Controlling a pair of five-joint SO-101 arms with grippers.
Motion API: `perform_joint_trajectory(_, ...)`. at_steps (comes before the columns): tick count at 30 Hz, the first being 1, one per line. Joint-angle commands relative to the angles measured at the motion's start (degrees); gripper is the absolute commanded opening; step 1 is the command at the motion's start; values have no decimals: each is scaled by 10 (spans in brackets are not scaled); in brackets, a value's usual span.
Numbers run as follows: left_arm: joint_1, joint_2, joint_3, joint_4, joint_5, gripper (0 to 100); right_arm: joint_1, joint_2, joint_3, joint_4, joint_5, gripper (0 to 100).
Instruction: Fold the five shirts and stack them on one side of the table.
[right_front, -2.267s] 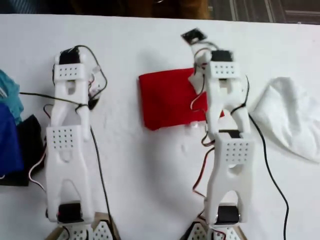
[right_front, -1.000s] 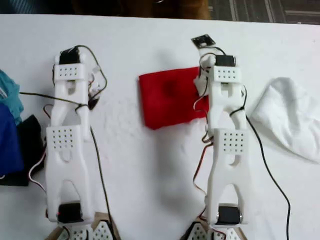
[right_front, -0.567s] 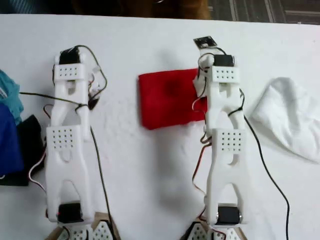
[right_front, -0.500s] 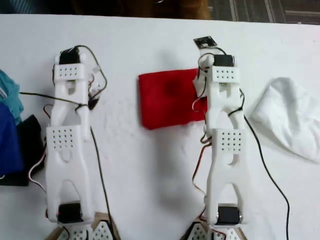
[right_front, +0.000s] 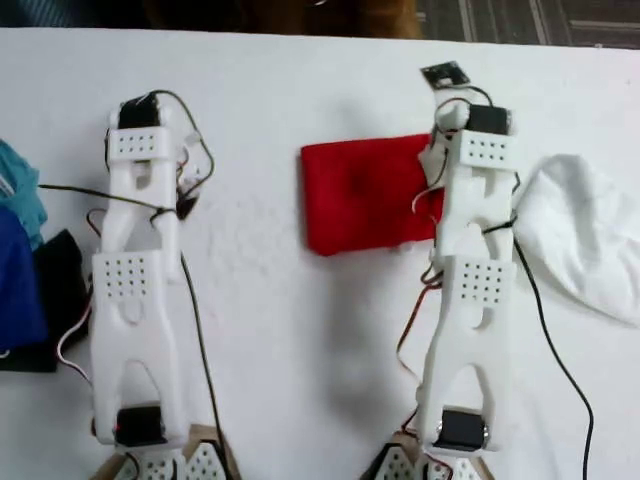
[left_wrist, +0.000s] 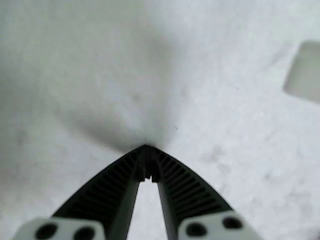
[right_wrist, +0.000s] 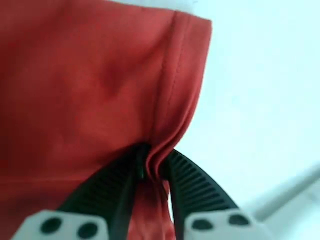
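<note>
The folded shirt (right_front: 365, 195) lies on the desk (right_front: 270, 320), partly under the right arm (right_front: 468, 290). A loose shirt (right_front: 585, 235) lies right of it, a shirt heap (right_front: 20, 265) at the left edge.

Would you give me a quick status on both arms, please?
Left gripper shut, empty. Right gripper shut on red shirt. White shirt beside right arm.

Room mid, over flat white table (right_front: 290, 340). Right blocked by crumpled white cloth shirt (right_front: 585, 235), left by blue & black cloth pile (right_front: 20, 290).
</note>
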Motion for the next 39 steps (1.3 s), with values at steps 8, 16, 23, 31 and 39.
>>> perform_joint_trajectory(8,-19,-4,5,-2,-1,25,111,-37,-125,4,88,19)
perform_joint_trajectory(16,-19,-4,5,-1,-1,25,210,-41,-144,-2,151,19)
perform_joint_trajectory(23,-19,-4,5,-1,-1,25,247,-50,-139,5,150,19)
perform_joint_trajectory(31,-19,-4,6,-1,-11,25,191,-49,-139,8,103,19)
perform_joint_trajectory(39,-19,-4,6,-1,-11,25,157,-55,-142,33,102,19)
